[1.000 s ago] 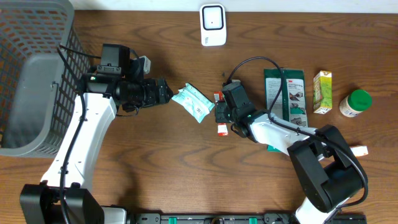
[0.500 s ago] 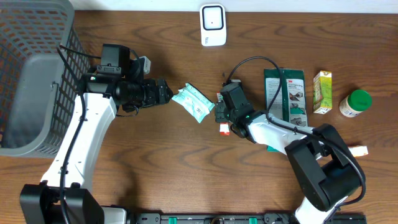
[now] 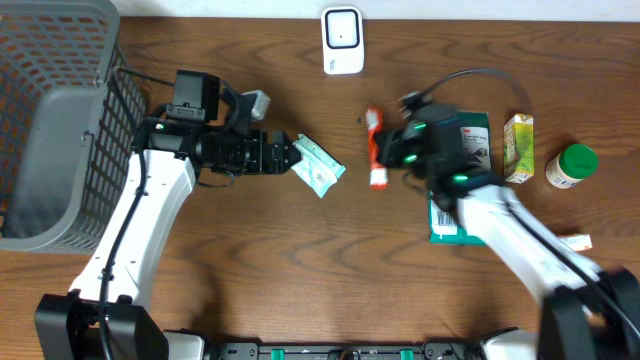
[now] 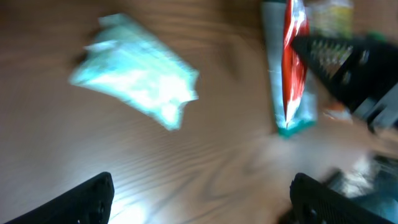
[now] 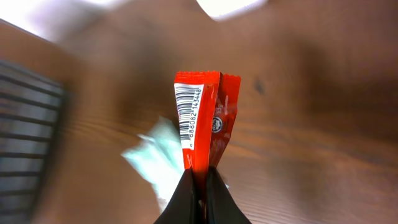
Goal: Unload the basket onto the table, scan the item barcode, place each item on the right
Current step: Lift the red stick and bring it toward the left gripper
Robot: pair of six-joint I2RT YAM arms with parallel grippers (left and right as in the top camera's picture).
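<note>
**Q:** Layout, largest first?

**A:** Wooden table (image 3: 280, 270). The grey mesh basket (image 3: 60, 40) is at my left edge, well apart from the work. On my right lie a green pouch (image 3: 477, 140), a carton (image 3: 518, 148) and a green-capped bottle (image 3: 571, 165), lined up as later items, I judge. The teal wipes pack (image 3: 318, 165) lies flat mid-table. The white scanner (image 3: 341, 40) stands at the far edge, centre.

**Q:** And the item in hand?

**A:** Red snack packet (image 5: 202, 118). My right gripper (image 5: 200, 186) is pinched tight across its middle, so the packet sticks out on both sides of the fingers. It sits between the teal pack and the green pouch, on the near side of the scanner and apart from it.

**Q:** Why grip there?

**A:** It keeps the barcode (image 5: 188, 115) bare. The strip runs along the packet's upper left edge, clear of my fingertips. It faces my wrist camera, so I reckon it needs turning toward the scanner's face.

**Q:** Left arm?

**A:** My left gripper (image 3: 285, 157) is spread wide and carries nothing, fingertips well above the teal pack. That wrist view is smeared, but no finger touches it. I read it as poised for the next item, out of the scanning lane.

**Q:** Scan done?

**A:** Not yet, by my reading.
</note>
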